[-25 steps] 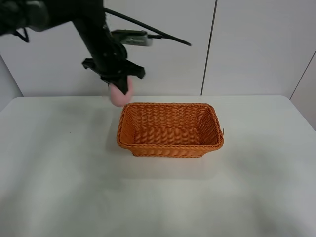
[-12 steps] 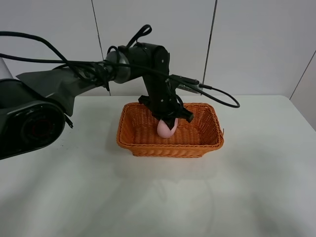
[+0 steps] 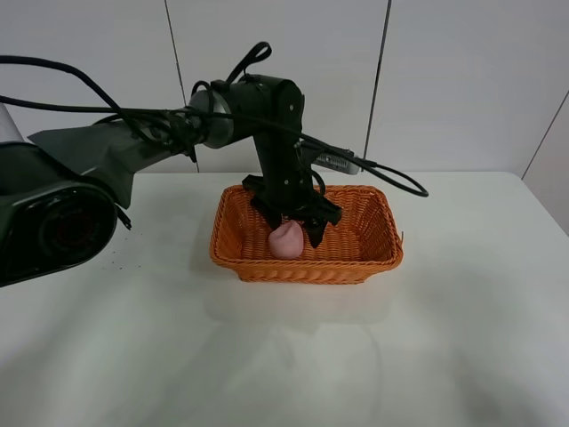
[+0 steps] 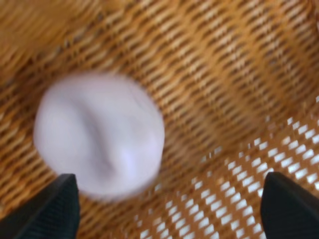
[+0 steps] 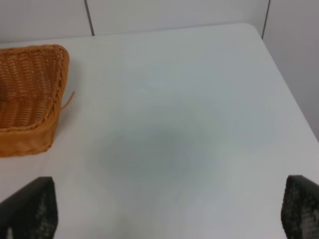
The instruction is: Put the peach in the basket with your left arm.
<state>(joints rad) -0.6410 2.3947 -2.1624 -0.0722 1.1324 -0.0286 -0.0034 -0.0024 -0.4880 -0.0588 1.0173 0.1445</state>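
The pale pink peach (image 3: 286, 240) lies inside the orange wicker basket (image 3: 307, 267), on its floor left of centre. My left gripper (image 3: 293, 221) hangs just above the peach with its fingers spread open and empty. In the left wrist view the peach (image 4: 99, 134) is blurred against the basket weave (image 4: 224, 74), free between the two dark fingertips (image 4: 50, 206) of the open left gripper (image 4: 169, 209). My right gripper (image 5: 164, 209) is open and empty over bare table, with the basket corner (image 5: 30, 94) off to one side. The right arm is out of the exterior view.
The basket stands on a white table (image 3: 133, 338) in front of a white panelled wall. Black cables (image 3: 382, 173) trail from the left arm over the basket's back rim. A table edge and a wall panel show in the right wrist view (image 5: 279, 50).
The left arm carried the peach from behind the basket's left corner to over the basket. It then opened, and the peach dropped to the basket floor.
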